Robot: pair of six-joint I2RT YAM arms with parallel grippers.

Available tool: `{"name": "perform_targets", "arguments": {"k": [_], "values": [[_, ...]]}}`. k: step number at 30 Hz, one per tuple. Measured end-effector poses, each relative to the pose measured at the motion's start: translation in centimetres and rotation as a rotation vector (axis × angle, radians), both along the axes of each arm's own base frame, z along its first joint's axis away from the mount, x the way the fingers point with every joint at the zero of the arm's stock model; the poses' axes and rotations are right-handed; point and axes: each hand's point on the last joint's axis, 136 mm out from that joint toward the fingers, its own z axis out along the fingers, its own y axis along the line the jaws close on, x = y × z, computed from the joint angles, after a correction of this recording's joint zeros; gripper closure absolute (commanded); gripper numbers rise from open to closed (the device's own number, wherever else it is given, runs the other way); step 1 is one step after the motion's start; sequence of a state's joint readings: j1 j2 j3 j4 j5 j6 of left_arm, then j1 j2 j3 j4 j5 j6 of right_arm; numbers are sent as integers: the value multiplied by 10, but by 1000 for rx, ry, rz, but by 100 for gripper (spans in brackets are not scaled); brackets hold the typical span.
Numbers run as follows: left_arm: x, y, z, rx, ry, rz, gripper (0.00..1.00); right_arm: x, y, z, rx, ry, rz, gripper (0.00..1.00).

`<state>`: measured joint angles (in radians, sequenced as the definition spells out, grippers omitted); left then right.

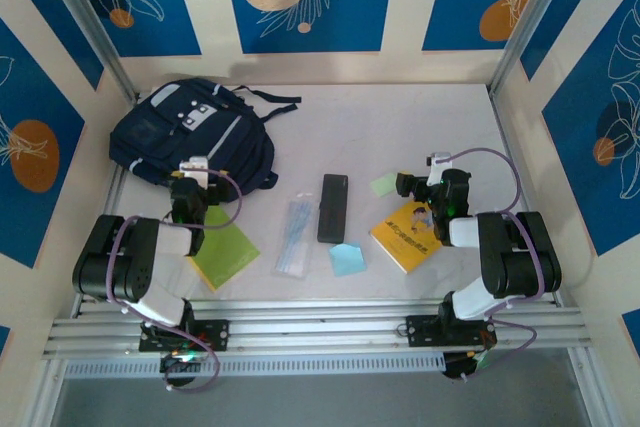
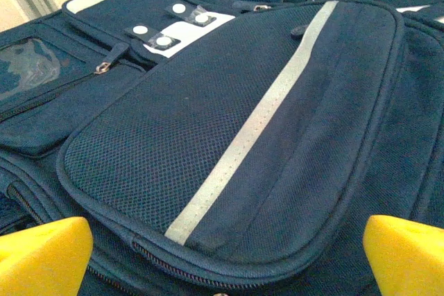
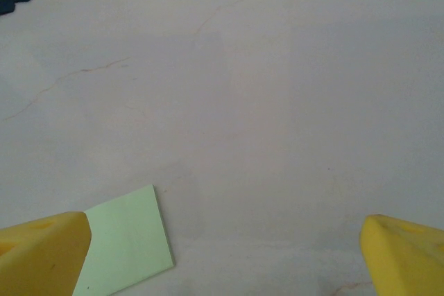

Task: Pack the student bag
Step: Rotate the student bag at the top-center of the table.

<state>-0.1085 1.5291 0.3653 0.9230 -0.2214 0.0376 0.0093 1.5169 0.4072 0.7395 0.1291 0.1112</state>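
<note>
Nothing looks packed: the student bag (image 1: 190, 132) lies closed. The left claw (image 2: 223, 258) faces it, the right claw (image 3: 222, 254) hovers by a green note (image 3: 128, 240), both apart and empty. Next, probably unzipping.

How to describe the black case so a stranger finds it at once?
Start from the navy student bag at the far left of the table. Right of it, near the middle, lies a long case. It alone is black, between a clear packet and a yellow book.
</note>
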Motion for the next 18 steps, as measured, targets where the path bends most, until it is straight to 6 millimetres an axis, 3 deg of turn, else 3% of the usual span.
{"name": "perform_targets", "arguments": {"k": [3, 8, 10, 14, 18], "values": [[-6, -6, 17, 9, -14, -19, 0, 8, 2, 14, -14, 30, -5, 1], [-4, -22, 61, -24, -34, -44, 0, 31, 4, 69, 2, 28, -44, 1], [3, -33, 76, -68, -23, -66, 0, 33, 6, 83, 34, 49, -57, 1], [14, -69, 91, -130, 51, -131, 0, 25, 15, 90, 152, 157, -61, 1], [28, -117, 82, -108, 176, -195, 0, 16, 35, 94, 284, 259, -10, 1]]}}
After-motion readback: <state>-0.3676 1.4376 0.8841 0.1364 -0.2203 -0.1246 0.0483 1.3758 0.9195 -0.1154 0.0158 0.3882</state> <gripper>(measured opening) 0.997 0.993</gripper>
